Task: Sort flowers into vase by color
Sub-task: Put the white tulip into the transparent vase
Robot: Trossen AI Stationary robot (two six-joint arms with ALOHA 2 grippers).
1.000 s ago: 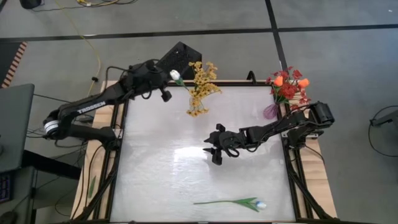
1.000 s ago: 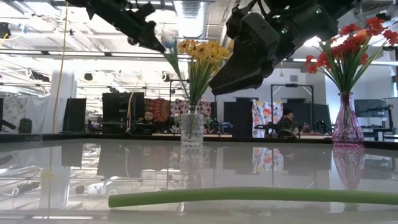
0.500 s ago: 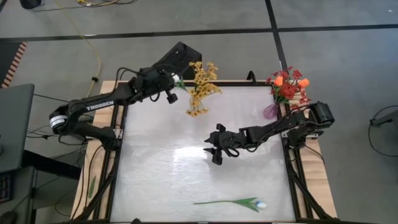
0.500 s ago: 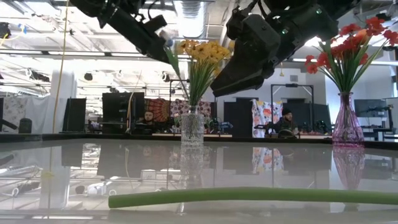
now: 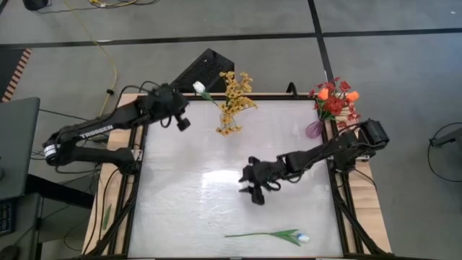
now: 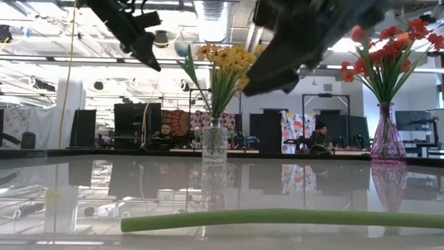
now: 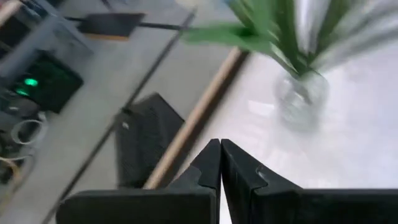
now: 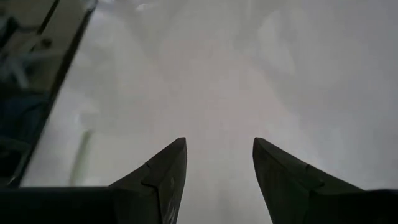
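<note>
Left gripper [image 5: 182, 123]: positioned at the table's far-left corner, beside the clear vase [image 6: 214, 143]. The left wrist view shows its fingers [image 7: 208, 163] pressed together with nothing between them. It holds no flower.

Right gripper [image 5: 254, 189]: positioned over the middle of the table [image 5: 180, 209], above the surface. The right wrist view shows its fingers [image 8: 171, 163] spread apart, empty, with bare tabletop beyond.

Flowers in place: the clear vase holds the yellow sprays [image 5: 234, 101] and 1 white tulip bud [image 5: 199, 87] leaning toward the left arm. The purple vase [image 5: 314, 129] at the far-right corner holds the red clusters [image 5: 333, 105] and 2 orange tulip buds [image 5: 324, 93].

Flower outstanding: 1 loose white tulip [image 5: 274, 235] lies flat near the table's front edge, well apart from both grippers, stem pointing left and bud to the right. Its green stem [image 6: 277, 218] crosses the foreground of the low view.

Handling assessment: judged light, with a thin stem that probably flexes and rolls on the glossy top. The bud appears soft and should not be pinched. Recommended hold is mid-stem, clear of the leaves near the bud, so the flower hangs balanced. The right gripper is nearer and already spread for the pick.
</note>
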